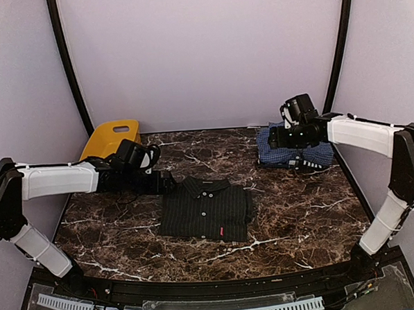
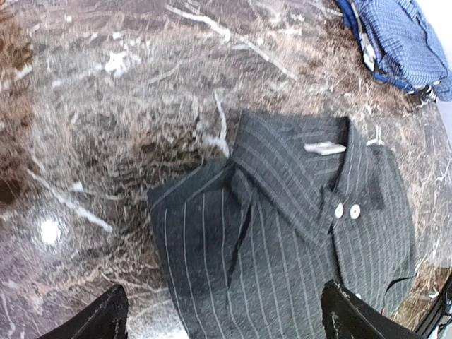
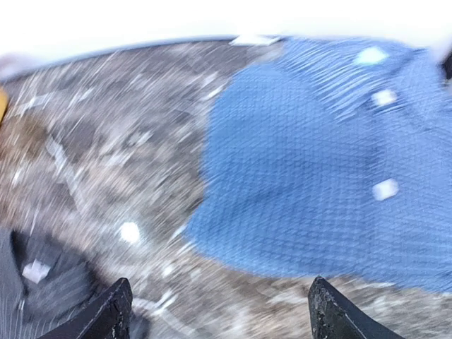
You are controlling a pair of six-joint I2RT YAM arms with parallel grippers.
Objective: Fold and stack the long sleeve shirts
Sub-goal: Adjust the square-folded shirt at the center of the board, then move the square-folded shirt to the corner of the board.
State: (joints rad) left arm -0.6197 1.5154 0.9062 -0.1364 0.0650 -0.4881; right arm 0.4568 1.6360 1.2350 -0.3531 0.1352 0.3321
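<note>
A black pinstriped shirt lies folded at the table's middle, collar toward the back, red tag near its front edge. From the left wrist its collar and white buttons show. My left gripper hovers open at the shirt's back left corner, with the cloth between the spread fingertips and nothing gripped. A blue checked shirt lies folded at the back right. My right gripper is open just above its left side. The right wrist view is blurred; it shows the blue shirt ahead of the empty open gripper.
A yellow plastic basket stands at the back left, behind my left arm. The dark marble table ends at a black rail along the front. Curved black poles rise at both back corners.
</note>
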